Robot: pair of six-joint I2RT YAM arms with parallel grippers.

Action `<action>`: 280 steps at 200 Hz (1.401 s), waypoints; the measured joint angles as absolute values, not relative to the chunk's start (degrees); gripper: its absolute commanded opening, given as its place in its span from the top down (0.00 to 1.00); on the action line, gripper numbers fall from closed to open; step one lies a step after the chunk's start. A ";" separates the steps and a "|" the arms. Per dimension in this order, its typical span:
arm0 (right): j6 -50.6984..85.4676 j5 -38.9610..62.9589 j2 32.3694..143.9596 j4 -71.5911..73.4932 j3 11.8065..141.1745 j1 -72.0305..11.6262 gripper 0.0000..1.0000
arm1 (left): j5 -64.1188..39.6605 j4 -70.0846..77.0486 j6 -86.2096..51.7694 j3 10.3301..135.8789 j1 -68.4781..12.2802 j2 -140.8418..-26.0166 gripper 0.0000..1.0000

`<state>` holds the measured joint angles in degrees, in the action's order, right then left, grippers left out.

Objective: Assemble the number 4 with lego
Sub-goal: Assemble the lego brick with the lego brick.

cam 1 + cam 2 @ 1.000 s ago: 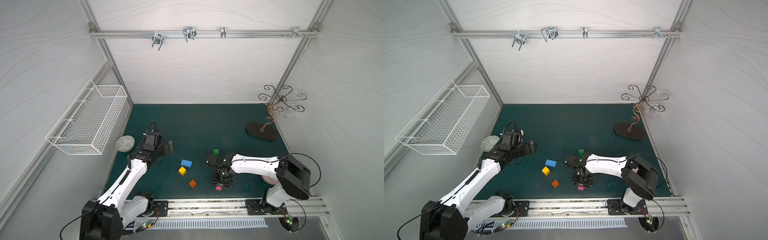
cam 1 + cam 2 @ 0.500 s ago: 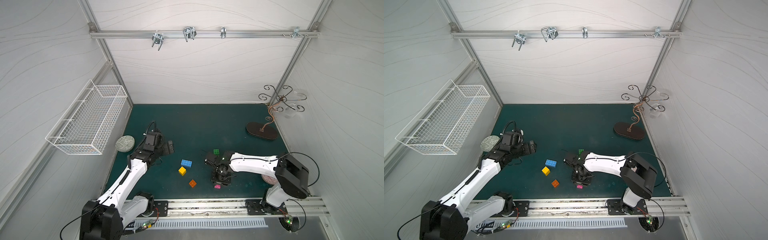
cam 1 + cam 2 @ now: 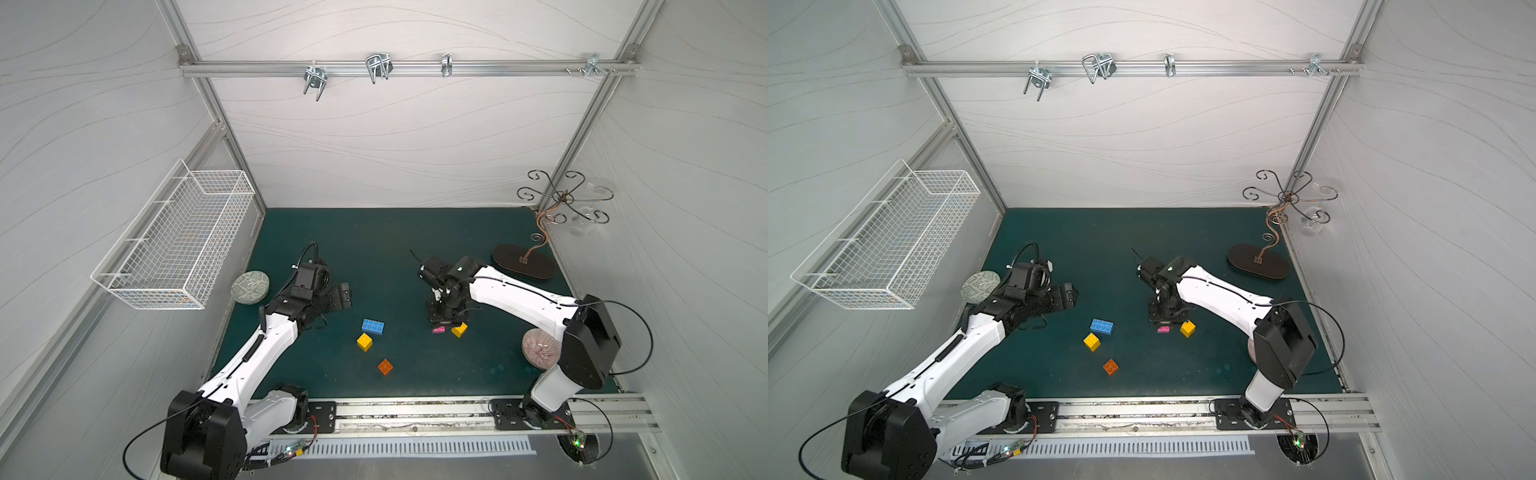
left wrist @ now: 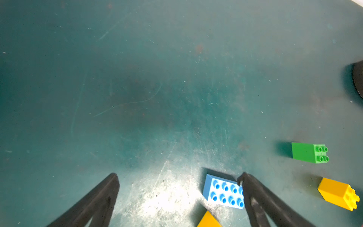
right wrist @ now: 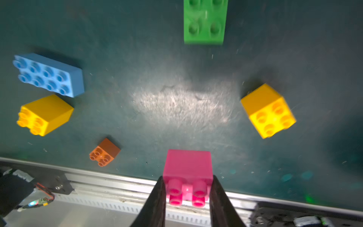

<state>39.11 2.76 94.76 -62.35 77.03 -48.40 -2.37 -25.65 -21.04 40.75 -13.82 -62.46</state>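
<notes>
Now | right gripper (image 5: 187,177) is pinching the pink brick (image 5: 188,165) by its sides, studs facing up, probably for pressing onto another | left gripper (image 4: 178,175) is hanging wide open, empty, beside the blue brick (image 4: 222,192) | other bricks (image 3: 364,342) are lying apart on the mat (image 3: 374,249), nothing joined.

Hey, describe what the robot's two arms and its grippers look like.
The left arm and right arm are white-shelled links with black joints, bulky black shoulder housings and thin black cables. The left gripper and right gripper have slim, tapering matte-black fingers.
</notes>
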 measured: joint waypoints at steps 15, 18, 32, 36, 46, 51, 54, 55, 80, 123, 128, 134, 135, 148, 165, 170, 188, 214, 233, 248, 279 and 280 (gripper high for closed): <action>35.24 2.72 96.60 -63.48 79.94 -46.24 0.75 | -2.50 -25.71 -20.75 41.04 -14.22 -62.87 0.01; 34.54 2.76 96.97 -63.68 80.49 -45.78 0.75 | -2.50 -25.71 -20.73 41.12 -14.33 -62.94 0.01; 31.62 3.07 98.24 -64.23 82.04 -43.88 0.75 | -2.55 -25.71 -20.34 41.34 -14.74 -63.22 0.01; 31.03 3.20 98.54 -64.45 82.39 -43.38 0.75 | -2.59 -25.69 -20.25 41.39 -14.85 -63.31 0.01; 29.15 3.62 99.39 -64.90 83.33 -42.15 0.75 | -2.68 -25.69 -20.03 41.45 -15.20 -63.53 0.01; 28.45 3.79 99.79 -65.10 83.72 -41.60 0.75 | -2.76 -25.69 -19.92 41.45 -15.42 -63.66 0.01; 27.79 3.90 100.07 -65.17 83.94 -41.28 0.75 | -2.85 -25.69 -19.86 41.45 -15.55 -63.72 0.01; 27.75 3.97 100.14 -65.19 84.01 -41.19 0.75 | -2.85 -25.69 -19.79 41.45 -15.62 -63.77 0.01; 24.27 4.64 102.48 -65.47 85.71 -39.13 0.75 | -3.62 -25.67 -19.25 41.45 -16.99 -64.53 0.01; 21.10 5.08 105.89 -65.52 87.48 -37.52 0.75 | -4.56 -25.56 -18.48 41.71 -18.57 -65.67 0.01; 20.95 5.10 106.19 -65.54 87.68 -37.43 0.75 | -4.73 -25.58 -18.44 41.82 -18.57 -65.87 0.01; 20.84 5.15 106.56 -65.52 87.92 -37.36 0.75 | -4.82 -25.65 -18.37 42.11 -18.63 -66.19 0.01; 20.84 5.15 106.63 -65.52 87.94 -37.36 0.75 | -4.84 -25.65 -18.37 42.13 -18.63 -66.24 0.01; 20.51 5.17 107.46 -65.54 88.64 -37.30 0.75 | -5.02 -25.61 -18.24 42.76 -18.70 -67.05 0.01; 20.45 5.26 108.57 -65.47 89.45 -37.10 0.75 | -5.19 -25.56 -18.15 43.62 -18.90 -68.03 0.01; 20.47 5.30 108.90 -65.47 89.65 -37.01 0.75 | -5.23 -25.58 -18.11 43.83 -18.94 -68.29 0.01; 20.49 5.67 109.84 -65.30 89.82 -36.47 0.75 | -5.45 -25.45 -17.93 44.49 -19.03 -69.21 0.01; 20.53 6.28 110.76 -65.12 89.86 -35.42 0.75 | -6.04 -25.41 -17.63 44.80 -19.27 -70.24 0.01; 20.58 6.52 111.07 -65.01 89.91 -34.76 0.75 | -6.26 -25.41 -17.54 44.80 -19.27 -70.52 0.01; 20.58 6.61 111.31 -64.99 90.11 -34.46 0.76 | -6.28 -25.41 -17.50 44.80 -19.27 -70.61 0.01; 20.58 6.81 112.12 -64.95 91.00 -34.37 0.76 | -6.28 -25.41 -17.30 44.80 -19.27 -70.61 0.01; 20.58 6.81 112.14 -64.95 91.00 -34.37 0.76 | -6.28 -25.41 -17.30 44.80 -19.27 -70.61 0.01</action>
<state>20.58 6.81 112.14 -64.95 91.00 -34.37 -6.28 -25.41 -17.30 44.80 -19.27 -70.61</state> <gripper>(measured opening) 0.334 0.993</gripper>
